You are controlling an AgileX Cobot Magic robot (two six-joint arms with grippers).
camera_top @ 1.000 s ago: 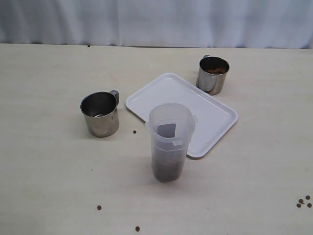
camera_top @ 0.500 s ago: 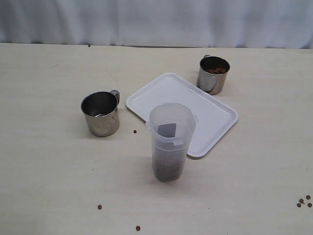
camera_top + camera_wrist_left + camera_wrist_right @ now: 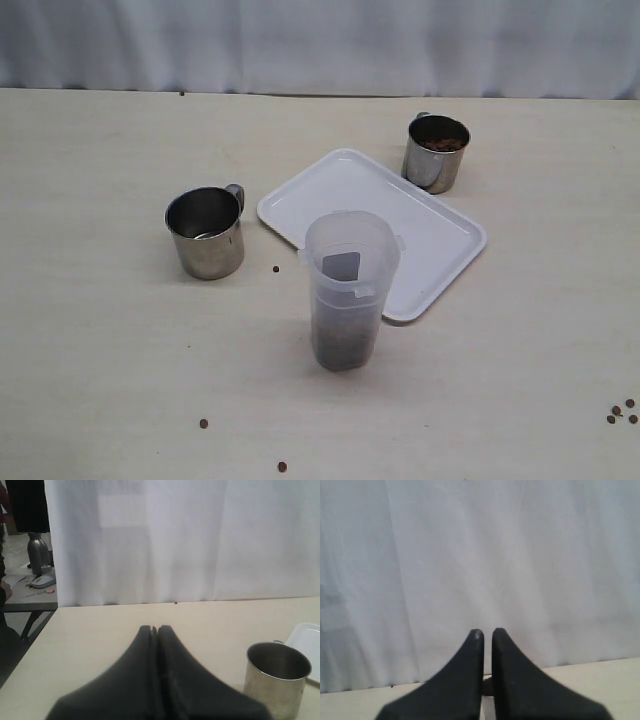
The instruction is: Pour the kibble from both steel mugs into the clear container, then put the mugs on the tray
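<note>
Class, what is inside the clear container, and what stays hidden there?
The clear container holds a layer of dark kibble at its bottom; above that it looks empty. Its floor beneath the kibble is covered.

Tray (image 3: 340, 195) lies between left mug (image 3: 205, 235) and right mug (image 3: 436, 155), behind container (image 3: 349, 285).

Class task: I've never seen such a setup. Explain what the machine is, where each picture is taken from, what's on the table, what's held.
This is a robot with two arms, each ending in a pinching tool. One picture comes from a camera off the arms, overlooking the table. The other two come from wrist cameras: the dark wedges are the left tool and right tool, both shut, holding nothing. On the table are a clear container with kibble in its bottom, a tray, a left steel mug, seemingly empty, and a right steel mug with kibble inside. Loose pellets lie around.
</note>
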